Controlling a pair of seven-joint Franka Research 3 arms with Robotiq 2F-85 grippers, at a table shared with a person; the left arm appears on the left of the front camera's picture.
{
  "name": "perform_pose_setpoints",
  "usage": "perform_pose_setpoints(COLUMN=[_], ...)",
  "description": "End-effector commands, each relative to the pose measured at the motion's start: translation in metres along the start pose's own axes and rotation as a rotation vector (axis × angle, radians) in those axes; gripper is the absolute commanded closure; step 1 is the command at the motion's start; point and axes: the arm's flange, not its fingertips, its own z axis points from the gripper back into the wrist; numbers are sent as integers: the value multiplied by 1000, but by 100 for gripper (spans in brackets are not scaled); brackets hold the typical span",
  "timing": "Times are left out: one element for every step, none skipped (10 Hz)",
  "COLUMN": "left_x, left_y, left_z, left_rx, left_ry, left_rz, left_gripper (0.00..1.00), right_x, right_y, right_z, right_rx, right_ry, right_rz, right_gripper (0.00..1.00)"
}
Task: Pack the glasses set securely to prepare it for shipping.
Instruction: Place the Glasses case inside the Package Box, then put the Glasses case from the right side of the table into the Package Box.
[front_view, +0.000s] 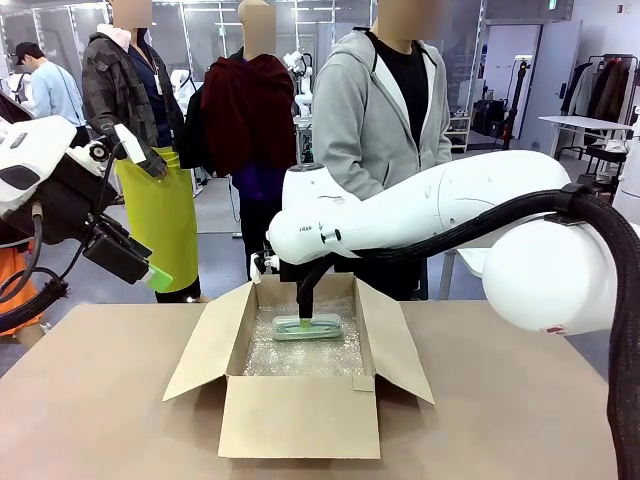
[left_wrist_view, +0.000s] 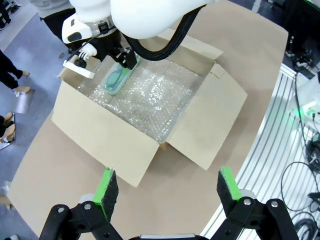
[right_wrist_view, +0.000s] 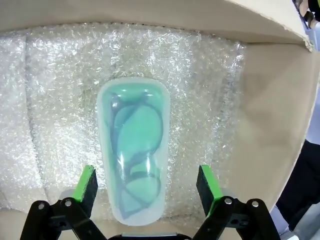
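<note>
1 mint case (right_wrist_view: 132, 150) on bubble wrap (right_wrist_view: 50, 100) in 1 box (front_view: 300, 415); left pincer (left_wrist_view: 167, 175), right pincer (right_wrist_view: 146, 172) spread

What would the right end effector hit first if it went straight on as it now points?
The right end effector would probably meet the mint green case first: it lies on the bubble wrap between the open jaws. Depth unclear, but it looks close.

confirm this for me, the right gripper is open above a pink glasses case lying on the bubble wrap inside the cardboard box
Not quite. The case is pale mint green, not pink, as the right wrist view shows. The rest holds: the right gripper is open above it, and the case lies on the bubble wrap inside the cardboard box.
</note>
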Motion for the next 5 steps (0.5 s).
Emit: perform_pose_setpoints(left_x=[0, 0, 0, 0, 0], left_y=[0, 0, 0, 0, 0], left_z=[2, 2, 2, 2, 2], left_rx=[2, 2, 2, 2, 2], left_ry=[-2, -2, -2, -2, -2], left_rz=[5, 5, 5, 5, 5], left_gripper=[0, 0, 0, 0, 0], right_x=[2, 2, 2, 2, 2], right_y=[1, 1, 1, 1, 1], right_z=[-1, -1, -1, -1, -1], right_rx=[0, 0, 0, 0, 0], right_ry=[-1, -1, -1, -1, -1], right_rz=[5, 5, 5, 5, 5], right_gripper=[0, 0, 0, 0, 0])
